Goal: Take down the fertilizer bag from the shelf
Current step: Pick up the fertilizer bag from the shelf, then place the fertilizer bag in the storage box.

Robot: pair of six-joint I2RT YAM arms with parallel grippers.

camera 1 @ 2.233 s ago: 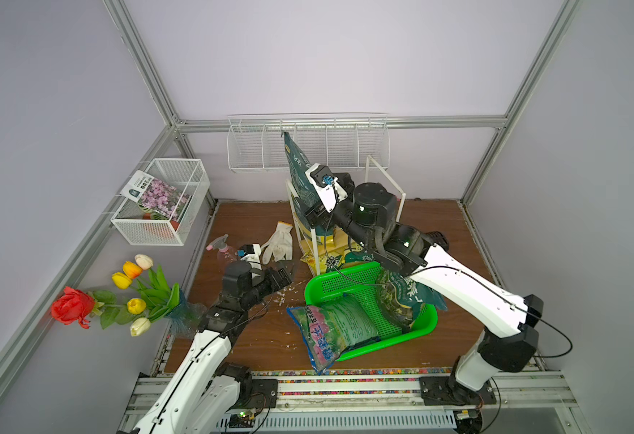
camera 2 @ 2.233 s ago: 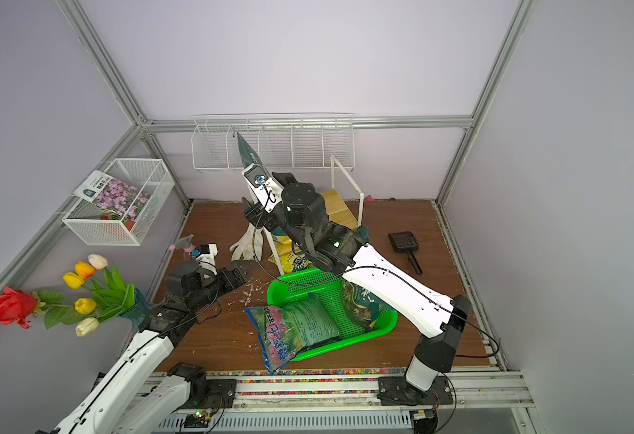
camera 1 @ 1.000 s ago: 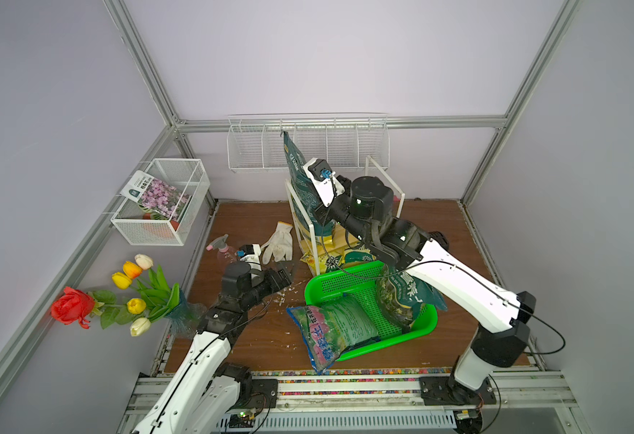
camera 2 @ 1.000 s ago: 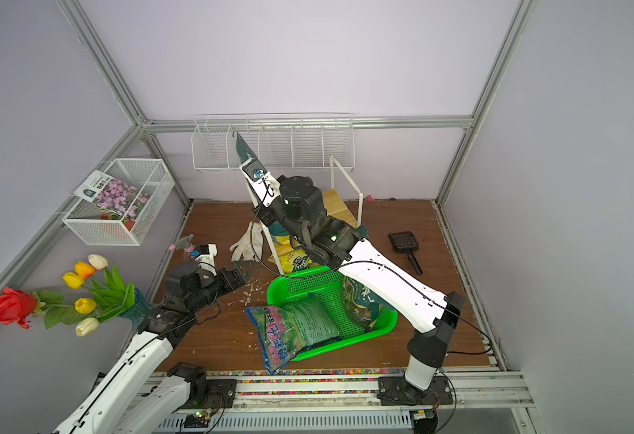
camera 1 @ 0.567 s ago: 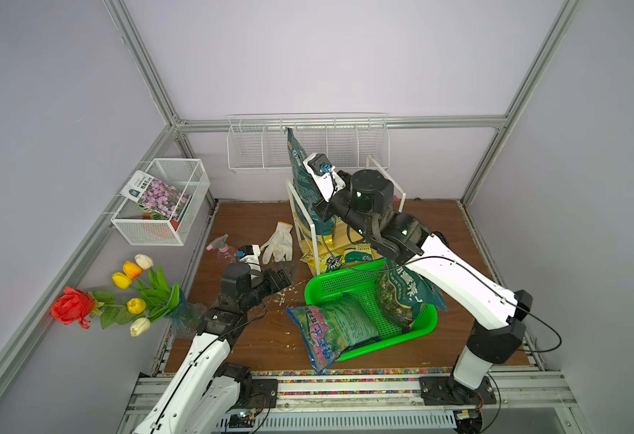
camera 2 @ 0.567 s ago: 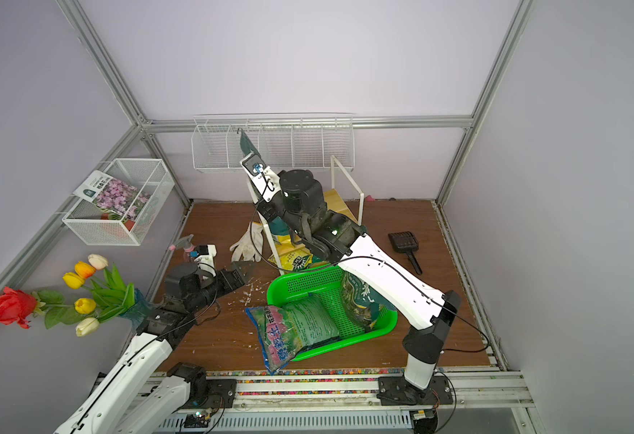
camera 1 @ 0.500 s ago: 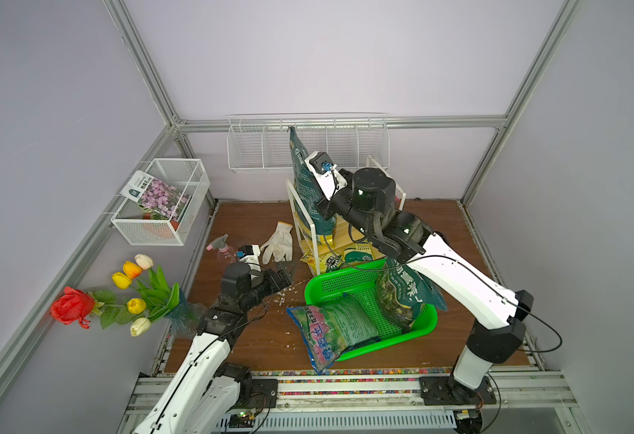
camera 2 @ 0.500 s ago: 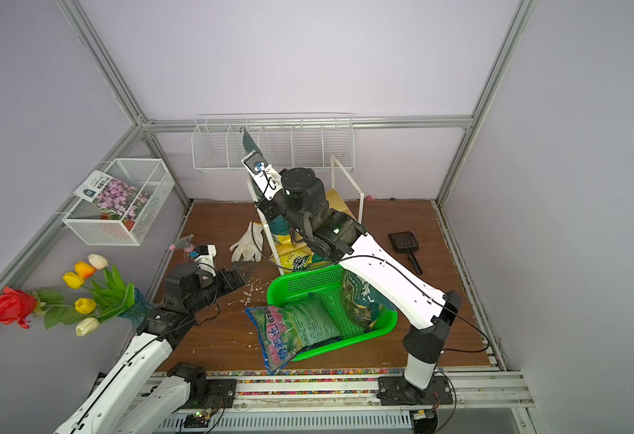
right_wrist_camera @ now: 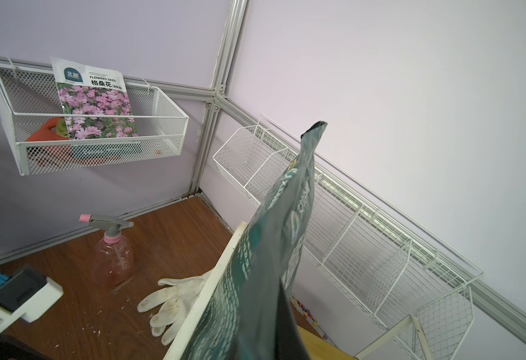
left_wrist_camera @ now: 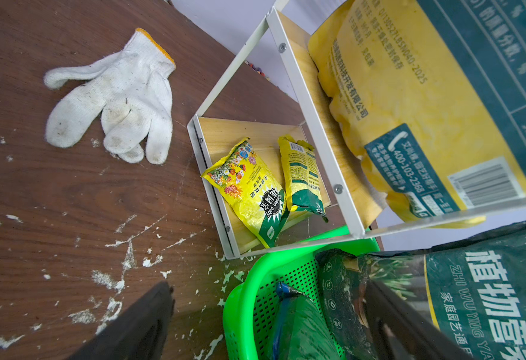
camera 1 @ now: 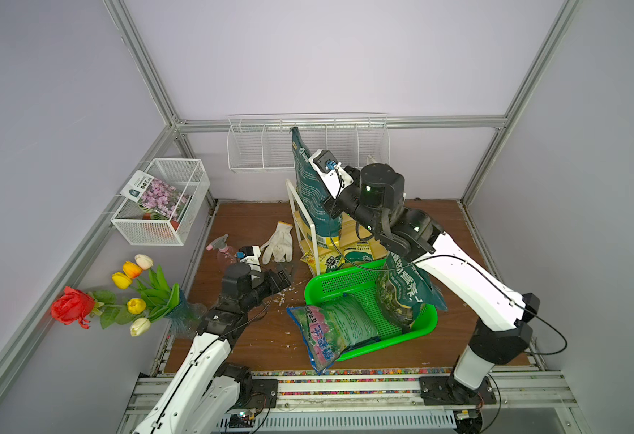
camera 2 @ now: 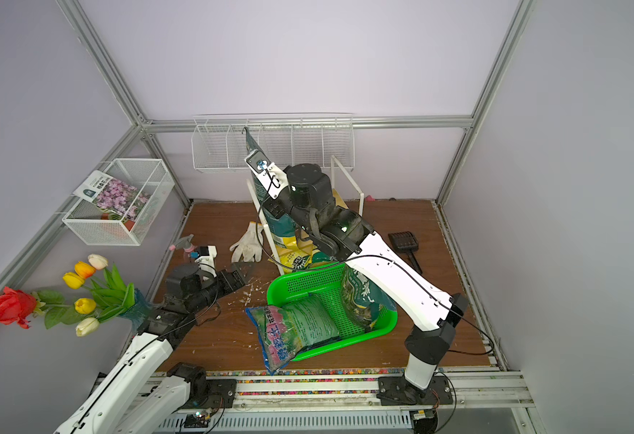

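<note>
While the right pincer (camera 1: 329, 209) clamps the fertilizer bag (camera 1: 306, 176) and the left pincer (camera 1: 284, 277) rests open, raise the bag — upright — clear of the shelf (left_wrist_camera: 316, 124).

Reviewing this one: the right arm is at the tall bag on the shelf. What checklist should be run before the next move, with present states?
1. Grip: right end effector shut on bag: ok.
2. Bag clear of shelf: not ok; its bottom is at the upper board, behind the frame.
3. Path: left end effector out of the way: ok; open, low over the table, apart from the shelf.
4. Room in basket: cannot tell; two other bags are in it.
5. Grip firm enough: cannot tell.
</note>
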